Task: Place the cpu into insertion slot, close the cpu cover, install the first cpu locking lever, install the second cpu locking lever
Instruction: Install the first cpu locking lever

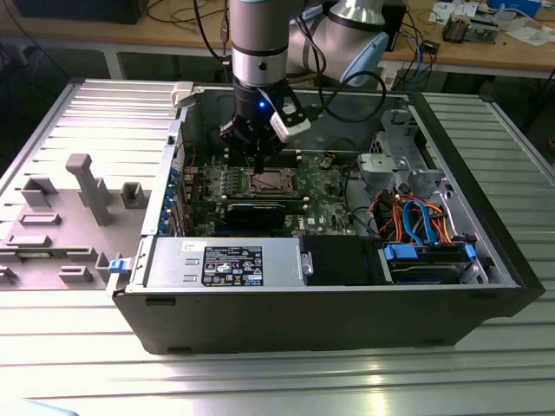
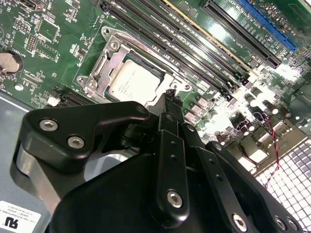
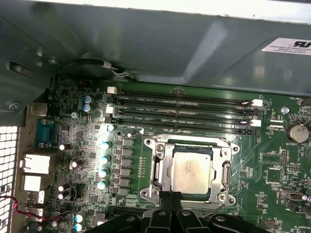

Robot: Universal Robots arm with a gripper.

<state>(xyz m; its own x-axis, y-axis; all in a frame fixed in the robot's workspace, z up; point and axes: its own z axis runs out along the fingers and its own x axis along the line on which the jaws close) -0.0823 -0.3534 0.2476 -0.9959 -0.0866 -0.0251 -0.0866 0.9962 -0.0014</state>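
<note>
- the pincer point(image 2: 170, 94) is narrow, its two tips pressed close together with nothing big held between them. i cannot tell if a thin wire bar is caught there.
- the chip point(image 3: 190, 172) lies flat in the socket point(image 3: 189, 145), just in front of the pincer tips.
- the shiny metal frame point(image 3: 163, 170) looks folded down around the chip, so the chip's grey top shows through its window.
- the tips sit right at the near edge of that frame, close to a corner screw. it looks like the job now is the thin locking bars, but i cannot tell if either one is hooked.
- to do this well, i think the tips should push only on the thin bar, not on the chip or the frame. go slow and low, and slide sideways so the bar slips under its hook.
- the long thin slots point(image 3: 180, 109) lie past the socket, on the far side from the pincer. keep away from them.
- the green board point(image 3: 272, 160) all around the tips is full of tiny parts, so a slip could knock one.
- the board sits deep in an open computer box point(image 1: 303, 321), and the arm reaches down into it from above.
- a long black card point(image 1: 256, 212) lies just below the pincer in the exterior view.
- blue and orange wires point(image 1: 416, 217) are well off to the exterior view's right of the pincer.
- the box rests on a ribbed metal table point(image 1: 260, 381), with a grey tray of blocks point(image 1: 78, 199) far to the exterior view's left.
- behind the arm is a wooden bench point(image 1: 486, 43) with cables and bits.
</note>
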